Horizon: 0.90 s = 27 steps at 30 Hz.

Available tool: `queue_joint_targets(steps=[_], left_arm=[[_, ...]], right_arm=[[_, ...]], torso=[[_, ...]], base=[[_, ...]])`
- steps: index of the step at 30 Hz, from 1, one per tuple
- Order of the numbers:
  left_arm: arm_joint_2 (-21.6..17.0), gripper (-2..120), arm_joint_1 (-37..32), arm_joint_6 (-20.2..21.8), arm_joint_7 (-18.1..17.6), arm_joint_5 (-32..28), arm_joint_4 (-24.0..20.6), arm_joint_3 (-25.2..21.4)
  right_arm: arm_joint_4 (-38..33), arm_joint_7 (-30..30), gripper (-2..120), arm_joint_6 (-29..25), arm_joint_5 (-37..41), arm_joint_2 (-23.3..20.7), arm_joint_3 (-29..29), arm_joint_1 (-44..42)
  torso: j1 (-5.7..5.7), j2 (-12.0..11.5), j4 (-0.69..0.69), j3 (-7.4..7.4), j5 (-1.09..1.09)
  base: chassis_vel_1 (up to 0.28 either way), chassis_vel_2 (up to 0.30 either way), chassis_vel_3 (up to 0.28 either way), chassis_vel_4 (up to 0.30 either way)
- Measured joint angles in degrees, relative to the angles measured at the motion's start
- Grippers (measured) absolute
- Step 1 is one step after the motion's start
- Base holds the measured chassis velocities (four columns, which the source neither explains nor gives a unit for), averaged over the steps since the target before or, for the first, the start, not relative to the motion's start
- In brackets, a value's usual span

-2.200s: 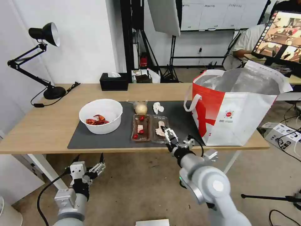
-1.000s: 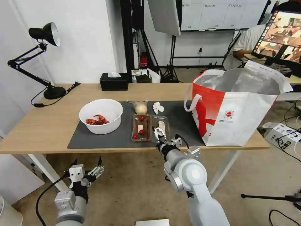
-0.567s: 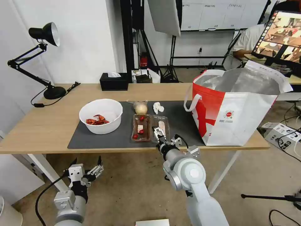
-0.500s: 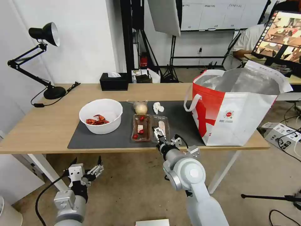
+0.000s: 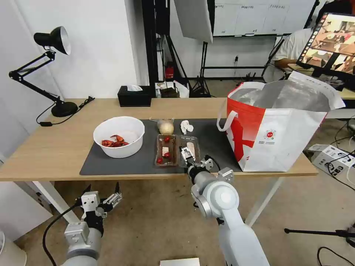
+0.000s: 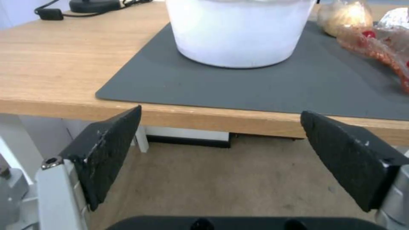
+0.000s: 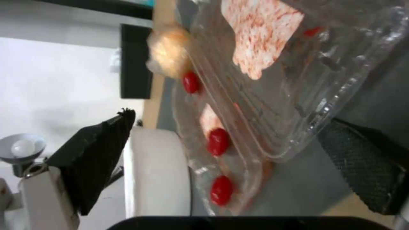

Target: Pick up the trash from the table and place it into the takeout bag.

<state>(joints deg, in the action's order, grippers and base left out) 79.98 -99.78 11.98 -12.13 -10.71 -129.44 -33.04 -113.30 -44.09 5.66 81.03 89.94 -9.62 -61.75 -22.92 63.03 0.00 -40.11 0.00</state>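
The clear two-part tray [image 5: 176, 150] with red scraps lies mid-mat on the table [image 5: 55, 147]. My right gripper [image 5: 187, 155] is open at its near end. In the right wrist view the tray [image 7: 273, 95] sits between the spread fingers [image 7: 94, 159], and neither pad is seen touching it. The white bowl [image 5: 118, 136] of crayfish shells stands to the tray's left. Behind the tray are the beige wrapped ball [image 5: 166, 128] and the crumpled tissue [image 5: 186, 127]. The takeout bag [image 5: 281, 129] stands open at the right. My left gripper [image 5: 101, 195] is held open in front of the table's front edge, facing the bowl [image 6: 238, 32].
A black tissue box [image 5: 134, 96] sits at the table's back edge and a black desk lamp [image 5: 51, 74] at the far left. The dark mat [image 5: 122, 164] reaches almost to the front edge. Tripods and a person at a monitor are in the room behind.
My right arm has swung left and reached forward, bringing its open gripper from the tray's right corner to straddle its near end. The left gripper has sunk slightly.
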Motion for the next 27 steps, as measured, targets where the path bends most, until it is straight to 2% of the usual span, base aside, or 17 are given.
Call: queue_joint_targets(steps=[4, 6, 14, 21, 27], left_arm=[[-0.1, 100, 0.0, 0.0, 0.0, 0.0, 0.0, -0.2], [-0.1, 100, -0.2, 0.0, -0.1, 0.0, -0.1, -0.2], [-0.2, 100, -0.3, 0.0, -0.1, -0.1, -0.3, -0.2], [-0.2, 100, -0.3, 0.0, -0.2, -0.3, -0.3, -0.3], [-0.3, 100, -0.2, 0.0, -0.4, -1.1, -0.3, -0.4]], right_arm=[[-0.7, 2.9, 100, -0.1, -5.3, -0.2, 0.6, -0.1], [-1.2, 6.0, 100, -0.1, -10.9, -0.9, 1.4, -0.3], [-1.3, 12.7, 100, 0.0, -17.7, -2.9, 2.5, 0.1], [-1.6, 14.0, 100, 0.1, -16.8, -3.1, 2.9, 0.9], [0.6, 12.3, 100, 1.8, -10.2, -1.6, 4.6, 3.7]], torso=[[0.00, 0.0, 0.00, 0.00, 0.00], [0.00, 0.0, 0.00, 0.00, 0.00], [0.00, 0.0, 0.00, 0.00, 0.00], [0.00, 0.0, 0.00, 0.00, 0.00], [0.00, 0.0, 0.00, 0.00, 0.00]], base=[[0.000, 0.000, 0.000, 0.000], [0.000, 0.000, 0.000, 0.000], [0.000, 0.000, 0.000, 0.000], [0.000, 0.000, 0.000, 0.000], [0.000, 0.000, 0.000, 0.000]])
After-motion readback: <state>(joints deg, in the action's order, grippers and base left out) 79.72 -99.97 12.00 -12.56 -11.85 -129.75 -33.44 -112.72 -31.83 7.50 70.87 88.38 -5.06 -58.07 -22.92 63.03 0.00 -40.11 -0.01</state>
